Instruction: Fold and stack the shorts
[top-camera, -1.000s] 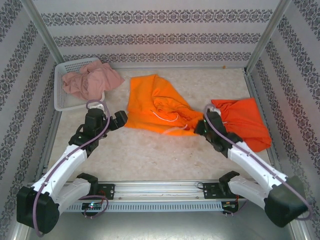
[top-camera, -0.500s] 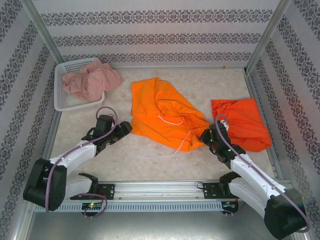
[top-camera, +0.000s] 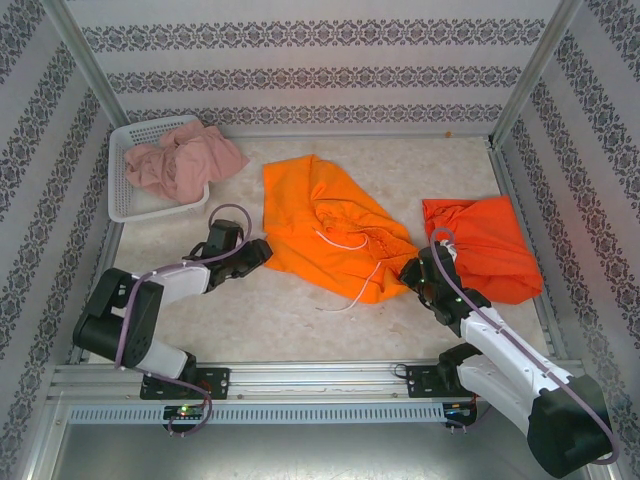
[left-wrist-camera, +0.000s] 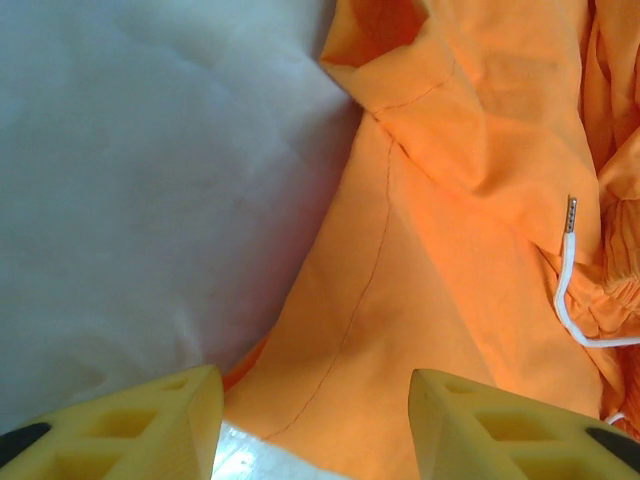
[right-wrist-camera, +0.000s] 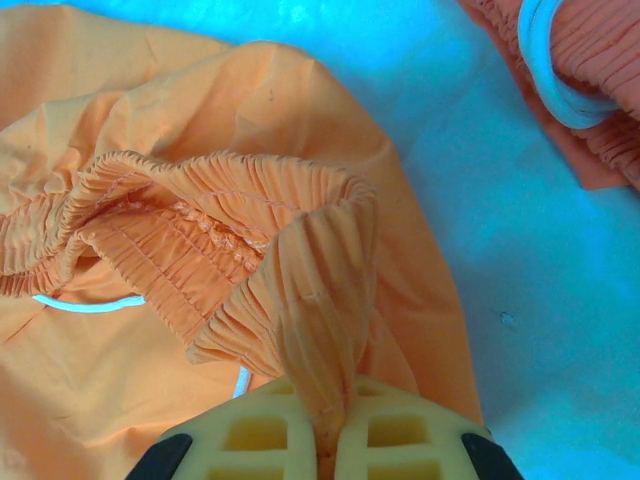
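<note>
Right pincer (right-wrist-camera: 328, 425) is clamped on a fold of the gathered waistband (right-wrist-camera: 200, 190) of the yellow-orange shorts (top-camera: 320, 225), which lie crumpled mid-frame on the desk (top-camera: 280, 310). Left pincer (left-wrist-camera: 315, 400) is spread at that cloth's left edge; can't really tell if it's touching. Red-orange shorts (top-camera: 490, 245) lie at right, and the pink shorts (top-camera: 185, 160) spill out of the white basket (top-camera: 125, 205) upper left.

Bright, even light falls from overhead, and the table (top-camera: 300, 310) carries only soft, short shadows. The top view is sharp, though its corner posts (top-camera: 70, 62) splay outward. At the left wrist, glare whitens the table between blurred yellow fingers (left-wrist-camera: 130, 425). At the right wrist the table looks cyan, and the yellow-orange shorts (right-wrist-camera: 250, 220) are crisp.
</note>
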